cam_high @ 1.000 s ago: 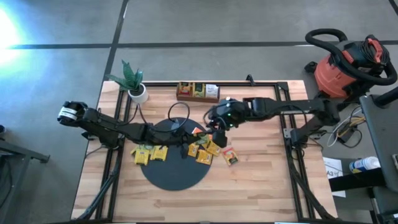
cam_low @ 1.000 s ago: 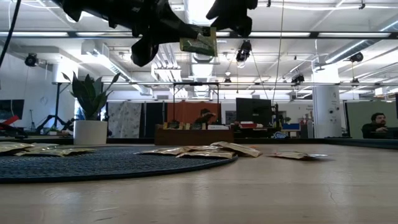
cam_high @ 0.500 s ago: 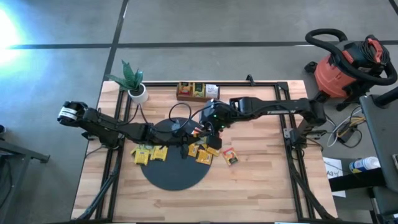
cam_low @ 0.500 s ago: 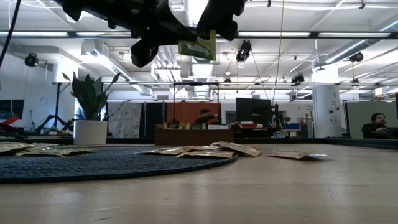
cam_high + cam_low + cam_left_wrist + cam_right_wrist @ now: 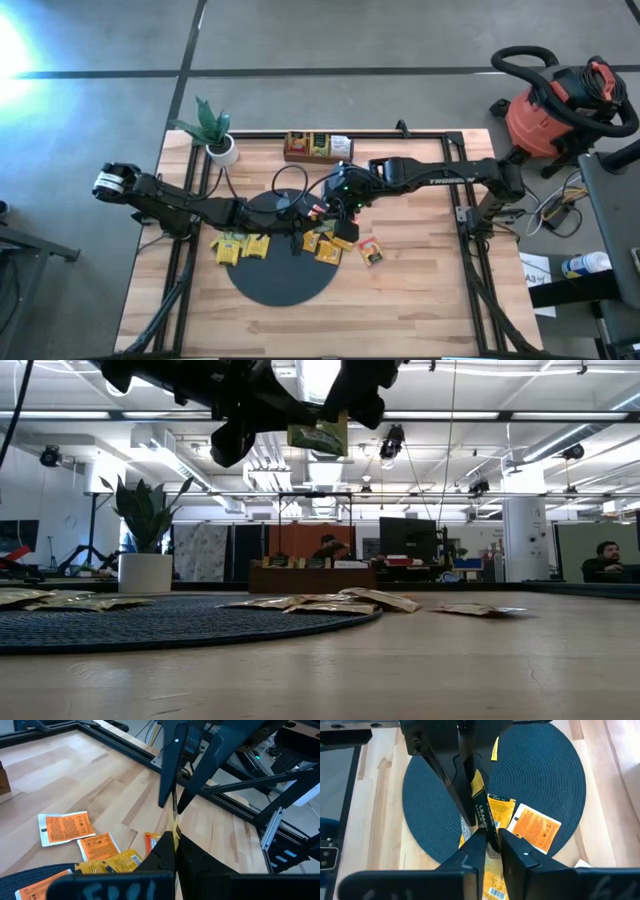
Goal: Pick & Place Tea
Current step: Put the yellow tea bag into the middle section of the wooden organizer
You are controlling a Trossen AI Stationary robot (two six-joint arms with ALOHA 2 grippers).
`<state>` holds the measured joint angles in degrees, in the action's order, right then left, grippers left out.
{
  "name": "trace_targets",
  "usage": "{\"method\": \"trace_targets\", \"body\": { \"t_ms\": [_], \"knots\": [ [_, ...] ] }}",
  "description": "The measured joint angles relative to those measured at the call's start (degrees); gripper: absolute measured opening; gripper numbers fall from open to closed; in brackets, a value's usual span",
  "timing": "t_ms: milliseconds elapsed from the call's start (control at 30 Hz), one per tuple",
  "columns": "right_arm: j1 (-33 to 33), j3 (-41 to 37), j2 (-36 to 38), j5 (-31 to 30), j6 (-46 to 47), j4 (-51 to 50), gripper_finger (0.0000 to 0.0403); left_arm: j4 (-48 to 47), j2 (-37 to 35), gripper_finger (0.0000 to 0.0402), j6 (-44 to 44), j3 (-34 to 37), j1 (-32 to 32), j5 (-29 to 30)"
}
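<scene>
Handover in progress, high above the counter. Left end effector was clenched on one tea packet, green-and-yellow, held on edge over the right part of the black round mat. Right end effector had come in from the right and its fingers sat on either side of the same packet, nearly closed; I couldn't tell from the views whether they were actually gripping it. In the left wrist view the packet's edge ran straight between both sets of fingers.

Progress, judged from the layout: early. Only this one packet was off the surface. Two yellow packets lay on the left side of the mat, a yellow and orange cluster on its right edge, and one orange packet lay on bare wood just right of the mat. Wooden tray at the far edge, between plant pot and right arm, showed some packets in its compartments, count unclear.

Left to do: finish the transfer, place this packet, then clear the rest.
</scene>
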<state>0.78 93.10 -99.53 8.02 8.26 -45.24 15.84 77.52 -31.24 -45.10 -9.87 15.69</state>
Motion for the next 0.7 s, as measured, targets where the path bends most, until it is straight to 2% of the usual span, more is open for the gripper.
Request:
{"method": "trace_targets", "body": {
  "t_ms": [133,300,533,700],
  "knots": [
    [0.0,-0.3,0.0,0.0,-0.9,0.1,0.0014,-0.2,0.0,0.0006,0.0,0.0,0.0,0.0],
    [0.0,-0.3,0.0,-1.2,-1.0,0.2,0.0009,-0.2,0.0,0.0014,0.0,0.0,0.0,1.1],
    [0.1,-0.4,-0.1,-11.9,-3.6,0.7,0.0008,-3.5,0.0,0.0017,-3.5,0.0,0.1,8.4],
    [2.4,-0.4,0.0,-16.2,-5.5,1.1,0.0008,-6.2,-1.7,0.0018,-9.3,0.4,-1.0,8.9]
  ]
}}
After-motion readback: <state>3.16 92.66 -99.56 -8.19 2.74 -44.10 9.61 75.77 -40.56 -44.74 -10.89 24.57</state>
